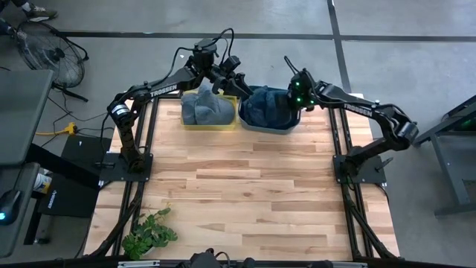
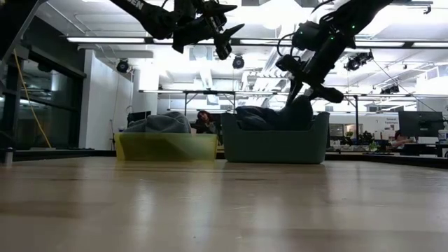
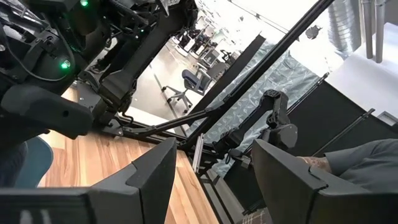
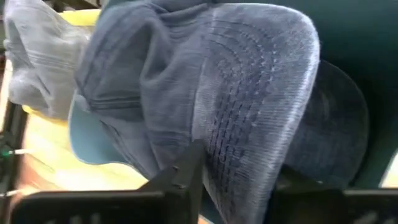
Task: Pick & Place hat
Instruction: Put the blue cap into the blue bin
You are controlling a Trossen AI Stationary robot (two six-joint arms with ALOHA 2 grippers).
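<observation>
A yellow bin (image 1: 209, 123) at the table's far side holds grey hats (image 1: 207, 109). Beside it on the right, a dark teal bin (image 1: 269, 125) holds dark blue hats (image 1: 264, 106). My right gripper (image 1: 295, 104) is down at the teal bin's right end, slightly open around a blue hat (image 4: 205, 93). In the low view that hat (image 2: 299, 112) rises in a peak to the gripper (image 2: 308, 94). My left gripper (image 1: 236, 74) is open and empty, high above the gap between the two bins (image 2: 227, 38). My right gripper has the blue hat's stitched brim (image 4: 242, 143) between its two fingers (image 4: 181, 175). The fingers come from above, slanting down from the table's right. The brim is pulled up toward the gripper, and the rest of the hat lies in the teal bin.
The bins stand side by side at the far edge. The wooden table top (image 1: 245, 193) spreads in front of them. A green plant (image 1: 149, 234) lies at the near left corner. A person (image 2: 204, 120) sits in the room behind the bins.
</observation>
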